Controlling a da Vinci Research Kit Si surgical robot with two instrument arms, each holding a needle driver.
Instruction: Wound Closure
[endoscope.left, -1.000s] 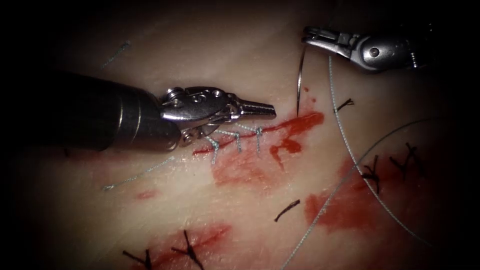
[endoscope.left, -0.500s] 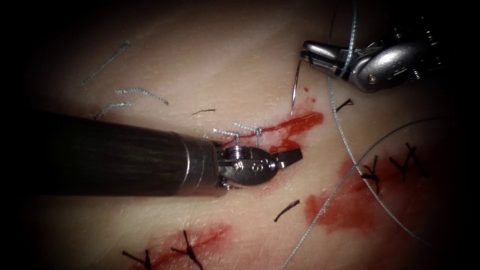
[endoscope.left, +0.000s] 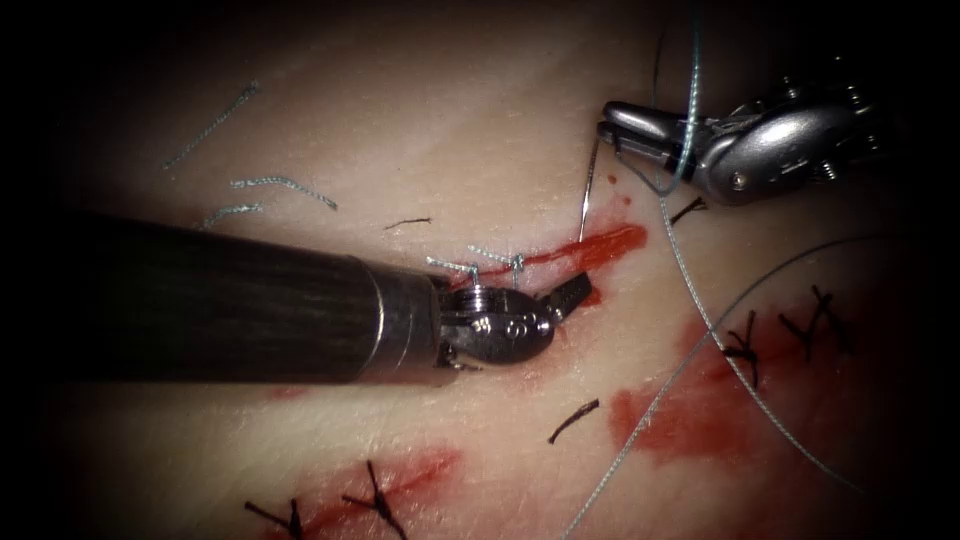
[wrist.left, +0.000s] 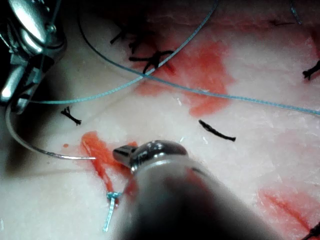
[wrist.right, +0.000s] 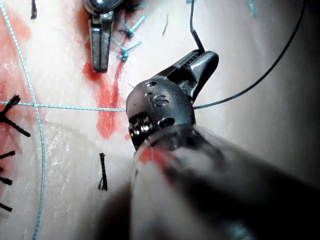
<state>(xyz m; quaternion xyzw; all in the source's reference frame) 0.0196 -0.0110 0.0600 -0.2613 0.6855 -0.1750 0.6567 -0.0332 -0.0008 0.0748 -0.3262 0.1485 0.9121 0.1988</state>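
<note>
Two tools at the cut. Right tool (endoscope.left: 622, 125) clamps the needle (endoscope.left: 588, 190) near its thread end; needle hangs down, tip at the cut's (endoscope.left: 590, 248) right end, entry unclear. Left tool (endoscope.left: 572, 293), jaws closed and empty, lies on the tissue (endoscope.left: 420, 120) beside the stitches (endoscope.left: 495, 264). Thread (endoscope.left: 700, 310) trails right.

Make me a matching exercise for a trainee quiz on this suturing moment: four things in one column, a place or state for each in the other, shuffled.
1. right tool
2. left tool
3. needle
4. thread

A. jaws shut, holding nothing, at the cut
B. tip at the cut's right end
C. holds the needle near its tail end
D. trails over the tissue right of the cut

Pairs: 1-C, 2-A, 3-B, 4-D
</note>
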